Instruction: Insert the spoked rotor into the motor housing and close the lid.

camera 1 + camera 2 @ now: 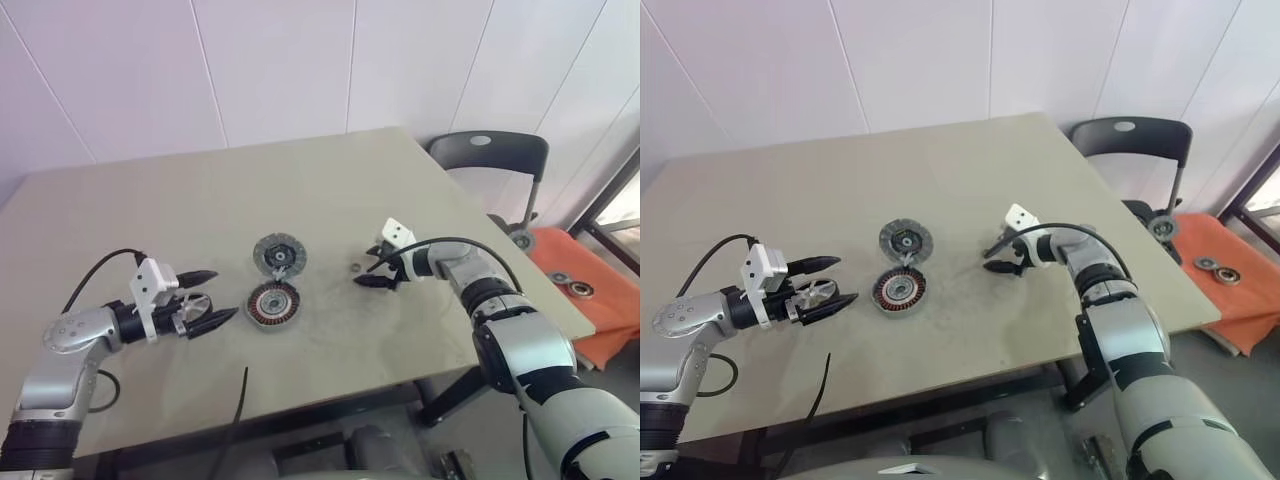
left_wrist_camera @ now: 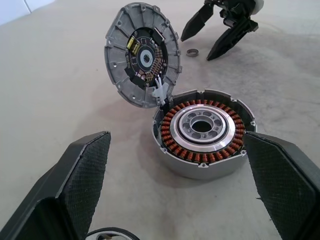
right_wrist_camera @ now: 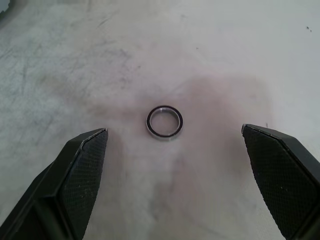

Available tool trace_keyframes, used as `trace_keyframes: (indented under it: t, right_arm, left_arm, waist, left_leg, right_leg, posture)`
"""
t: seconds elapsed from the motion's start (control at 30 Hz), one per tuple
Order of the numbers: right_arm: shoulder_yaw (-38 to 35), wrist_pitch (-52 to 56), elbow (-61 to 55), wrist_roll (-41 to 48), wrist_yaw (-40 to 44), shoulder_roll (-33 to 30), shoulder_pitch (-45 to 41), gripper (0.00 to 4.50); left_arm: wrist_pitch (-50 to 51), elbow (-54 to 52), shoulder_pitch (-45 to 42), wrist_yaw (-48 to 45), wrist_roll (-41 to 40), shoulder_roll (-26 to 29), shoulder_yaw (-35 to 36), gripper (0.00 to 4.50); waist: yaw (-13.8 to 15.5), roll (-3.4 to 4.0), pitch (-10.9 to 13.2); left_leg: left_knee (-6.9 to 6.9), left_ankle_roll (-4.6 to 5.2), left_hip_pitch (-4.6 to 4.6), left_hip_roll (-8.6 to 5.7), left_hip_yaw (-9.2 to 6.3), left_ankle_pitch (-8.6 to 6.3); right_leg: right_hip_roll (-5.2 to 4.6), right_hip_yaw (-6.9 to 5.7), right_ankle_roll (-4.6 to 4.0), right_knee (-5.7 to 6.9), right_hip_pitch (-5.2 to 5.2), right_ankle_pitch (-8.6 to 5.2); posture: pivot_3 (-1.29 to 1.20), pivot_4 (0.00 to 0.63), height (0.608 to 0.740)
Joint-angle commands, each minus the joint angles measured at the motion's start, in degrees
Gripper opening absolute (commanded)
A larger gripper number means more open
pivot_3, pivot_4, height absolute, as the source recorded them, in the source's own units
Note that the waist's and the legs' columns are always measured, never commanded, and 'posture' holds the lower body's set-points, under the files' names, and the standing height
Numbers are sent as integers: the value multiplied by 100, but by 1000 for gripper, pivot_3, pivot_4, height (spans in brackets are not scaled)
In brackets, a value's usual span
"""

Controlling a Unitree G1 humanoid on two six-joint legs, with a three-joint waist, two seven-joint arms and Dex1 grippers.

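The motor housing (image 1: 273, 303), a dark disc with copper windings and a silver hub, lies open on the table (image 1: 300, 180). Just behind it is the lid (image 1: 279, 256), inner face showing, joined to the housing by a white piece (image 2: 160, 91). My left gripper (image 1: 226, 293) is open, left of the housing and pointing at it. The spoked rotor (image 1: 818, 291) shows as a silvery wheel between the bases of its fingers; whether it is gripped is unclear. My right gripper (image 1: 365, 273) is open, low over the table, with a small metal ring (image 3: 165, 122) lying between its fingertips.
A dark chair (image 1: 490, 155) stands past the table's far right corner. An orange surface (image 1: 600, 300) with round metal parts sits to the right of the table. A black cable (image 1: 240, 400) hangs over the near edge.
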Motion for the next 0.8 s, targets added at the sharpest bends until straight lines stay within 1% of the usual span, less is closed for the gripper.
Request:
trace_keyframes:
  t: [0.03,0.33,0.6,0.77,0.8]
  right_arm:
    - [-123,-55,-33,47,-71,107,-70,4500]
    - [-135,-47,-41,-3,-147,272,-3,4500]
    - [-136,52,-7,-42,-113,157,56,4500]
    - [-241,254,-14,47,76,165,64,4500]
    - [-253,268,-21,49,106,168,68,4316]
  left_arm:
    - [-32,-244,-8,55,-43,19,69,4490]
    - [-19,-354,120,137,-51,4,76,4490]
    - [-7,-409,203,174,-74,31,111,4490]
    - [-45,-348,128,223,-52,26,111,4490]
    - [-58,-312,76,254,-44,14,120,4499]
  waist:
    - [6,0,0]
    - [10,0,0]
    - [14,0,0]
    - [19,0,0]
    - [20,0,0]
  left_leg:
    - [0,0,0,0,0,0]
    - [0,0,-1,0,-1,0]
    - [0,0,-1,0,-1,0]
    - [0,0,0,0,-1,0]
    - [0,0,0,0,-1,0]
  right_leg:
    - [0,0,0,0,0,0]
    - [0,0,0,-1,0,0]
    - [0,0,0,-1,1,0]
    - [0,0,0,-1,2,-1]
    - [0,0,0,-2,1,-1]
  posture:
    - [0,0,740]
    - [0,0,740]
    - [0,0,740]
    - [0,0,740]
    - [0,0,740]
